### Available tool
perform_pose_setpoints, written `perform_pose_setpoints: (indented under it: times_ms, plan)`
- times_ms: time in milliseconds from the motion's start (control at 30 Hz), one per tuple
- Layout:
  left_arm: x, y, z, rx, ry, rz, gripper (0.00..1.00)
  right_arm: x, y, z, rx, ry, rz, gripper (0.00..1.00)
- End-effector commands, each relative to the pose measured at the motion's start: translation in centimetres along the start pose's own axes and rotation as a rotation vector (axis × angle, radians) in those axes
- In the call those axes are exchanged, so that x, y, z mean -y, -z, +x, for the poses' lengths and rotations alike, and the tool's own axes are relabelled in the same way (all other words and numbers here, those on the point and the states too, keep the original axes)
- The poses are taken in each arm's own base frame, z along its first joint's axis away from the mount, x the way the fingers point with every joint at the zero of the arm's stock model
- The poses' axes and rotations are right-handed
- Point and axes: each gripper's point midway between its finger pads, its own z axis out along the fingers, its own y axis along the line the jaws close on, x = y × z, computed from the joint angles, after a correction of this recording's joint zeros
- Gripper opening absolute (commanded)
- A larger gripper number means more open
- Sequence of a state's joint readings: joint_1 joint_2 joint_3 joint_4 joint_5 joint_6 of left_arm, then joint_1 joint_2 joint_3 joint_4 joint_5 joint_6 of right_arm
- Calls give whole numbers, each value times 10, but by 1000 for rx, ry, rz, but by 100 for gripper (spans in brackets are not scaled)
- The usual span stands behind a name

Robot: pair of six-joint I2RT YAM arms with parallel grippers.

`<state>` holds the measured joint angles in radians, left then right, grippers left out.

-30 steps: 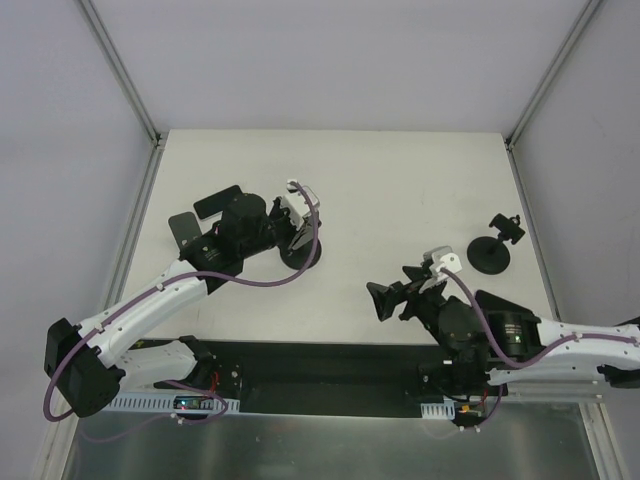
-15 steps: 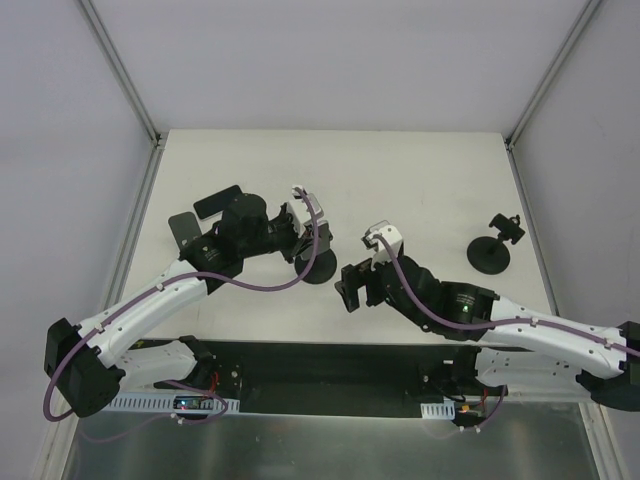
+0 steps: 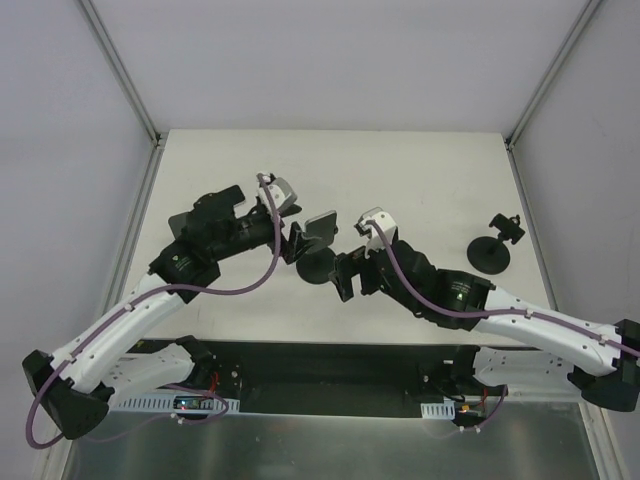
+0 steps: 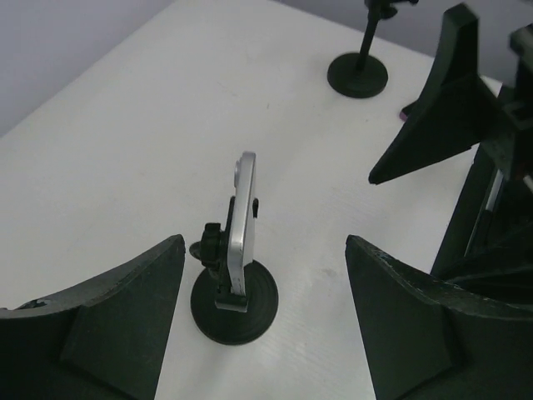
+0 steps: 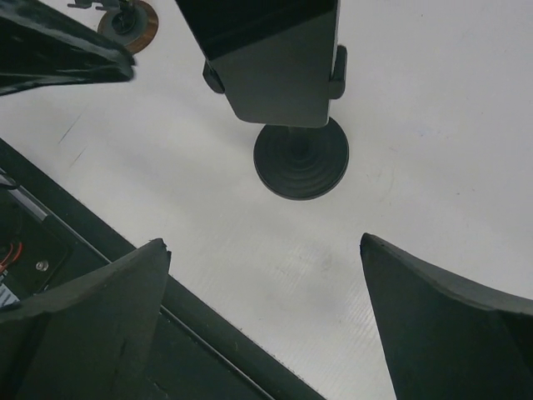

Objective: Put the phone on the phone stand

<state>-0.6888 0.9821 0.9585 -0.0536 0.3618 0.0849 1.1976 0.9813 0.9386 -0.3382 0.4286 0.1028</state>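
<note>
Phone (image 4: 241,221) stands upright in the clamp of the phone stand (image 4: 235,304), mid-bench. My left jaws and right jaws are open and empty, close on either side. Risk: a finger clipping the phone on withdrawal could topple the stand.

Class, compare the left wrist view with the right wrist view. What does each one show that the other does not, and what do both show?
Only the left wrist view: the phone edge-on, showing its thin silvery side, and a second stand farther across the table.
Only the right wrist view: the phone's broad dark side, with side clamps flanking it, and the dark strip along the table's edge.
Both: the phone upright in the phone stand, whose round base rests on the white table.
</note>
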Motion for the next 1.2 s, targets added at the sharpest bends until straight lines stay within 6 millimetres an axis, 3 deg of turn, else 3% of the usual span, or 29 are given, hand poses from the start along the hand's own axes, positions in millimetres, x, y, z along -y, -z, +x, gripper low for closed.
perform_pose_setpoints:
  times_ms: [0, 67, 100, 133, 167, 233, 300, 367, 400, 500, 767, 1033, 1167]
  plan:
    - [-13, 34, -54, 206, -24, -134, 76, -4, 1, -39, 56, -9, -7, 100]
    - [-31, 45, -55, 250, -26, -248, 77, -4, -6, -51, 63, -15, 10, 96]
    - [-39, 60, -63, 297, -26, -321, 77, -5, -7, -56, 69, -16, 9, 96]
    - [-60, 71, -59, 322, -12, -452, 79, -5, -15, -57, 58, 0, 19, 96]
    - [-71, 81, -59, 338, -6, -531, 80, -5, -16, -68, 76, -2, 28, 96]
    - [-96, 111, -54, 374, 23, -734, 82, -8, -27, -70, 58, 31, 37, 96]
    - [-107, 127, -53, 386, 16, -828, 83, -13, -32, -84, 71, 31, 34, 96]
    - [-115, 136, -51, 376, -10, -895, 83, -15, -44, -83, 46, 43, 58, 96]
    - [-116, 138, -52, 384, -17, -905, 83, -16, -46, -90, 56, 40, 66, 96]
    - [-118, 134, -47, 364, -36, -911, 83, -13, -61, -85, 35, 55, 113, 96]
    - [-117, 124, -43, 333, -42, -883, 85, -4, -77, -87, 76, 47, 193, 96]
    - [-120, 121, -41, 314, -39, -893, 97, -8, -90, -83, 74, 45, 187, 96]
    - [-121, 120, -39, 302, -45, -895, 97, -7, -95, -81, 74, 72, 190, 98]
